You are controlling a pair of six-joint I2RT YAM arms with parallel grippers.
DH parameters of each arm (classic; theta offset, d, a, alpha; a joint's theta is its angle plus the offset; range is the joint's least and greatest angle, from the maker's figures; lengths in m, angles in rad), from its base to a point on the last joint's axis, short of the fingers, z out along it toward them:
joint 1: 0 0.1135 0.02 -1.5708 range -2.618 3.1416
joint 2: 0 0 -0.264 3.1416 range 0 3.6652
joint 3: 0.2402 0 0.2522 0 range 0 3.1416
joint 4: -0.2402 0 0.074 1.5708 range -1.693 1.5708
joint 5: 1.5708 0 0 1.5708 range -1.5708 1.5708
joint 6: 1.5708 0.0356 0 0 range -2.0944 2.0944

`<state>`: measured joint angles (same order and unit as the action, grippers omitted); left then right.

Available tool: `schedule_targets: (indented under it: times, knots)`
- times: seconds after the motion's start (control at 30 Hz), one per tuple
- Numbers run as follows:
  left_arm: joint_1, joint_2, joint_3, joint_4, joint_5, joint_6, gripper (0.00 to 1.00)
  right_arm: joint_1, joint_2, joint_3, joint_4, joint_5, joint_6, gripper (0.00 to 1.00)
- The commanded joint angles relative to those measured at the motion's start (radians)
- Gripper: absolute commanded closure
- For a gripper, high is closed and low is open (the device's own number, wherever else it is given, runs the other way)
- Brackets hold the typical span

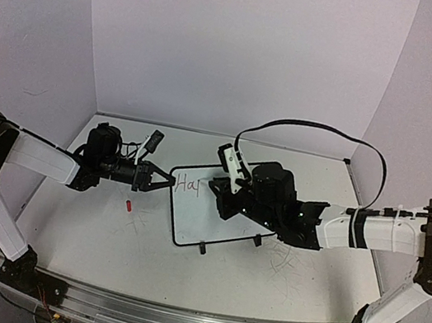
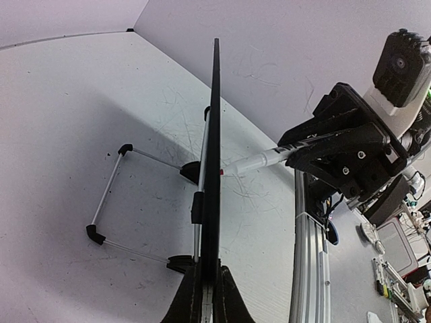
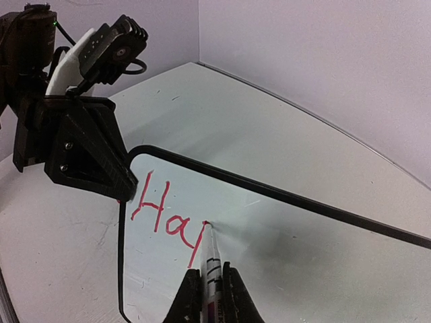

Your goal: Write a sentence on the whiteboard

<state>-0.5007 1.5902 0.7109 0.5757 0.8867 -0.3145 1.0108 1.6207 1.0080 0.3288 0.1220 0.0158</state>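
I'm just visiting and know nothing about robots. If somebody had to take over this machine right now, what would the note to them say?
Left gripper: jaws shut on the whiteboard at its edge, steadying it mid-table.
Right gripper: jaws shut on the marker, tip touching the board.
Done: the red lettering reads "Ha" plus part of a third letter.
Left: the rest of the sentence.

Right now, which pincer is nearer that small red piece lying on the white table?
Left. The left pincer clamps the edge of the white black-framed board, just beyond the small red piece. The right pincer, holding a white marker, is across the board, farther away.
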Motion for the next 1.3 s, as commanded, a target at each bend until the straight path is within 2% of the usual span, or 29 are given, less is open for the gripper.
schedule_targets:
  times: [0.0, 0.47, 1.27]
  knots:
    - [-0.001, -0.027, 0.007, 0.003, 0.036, 0.006, 1.00, -0.005, -0.011, 0.016, 0.018, 0.086, 0.001, 1.00]
    - [-0.001, -0.025, 0.011, 0.002, 0.038, 0.004, 1.00, -0.005, -0.046, -0.028, 0.013, 0.111, 0.017, 1.00]
    - [-0.001, -0.028, 0.012, 0.000, 0.039, 0.003, 1.00, -0.005, -0.005, -0.021, 0.001, 0.020, 0.041, 1.00]
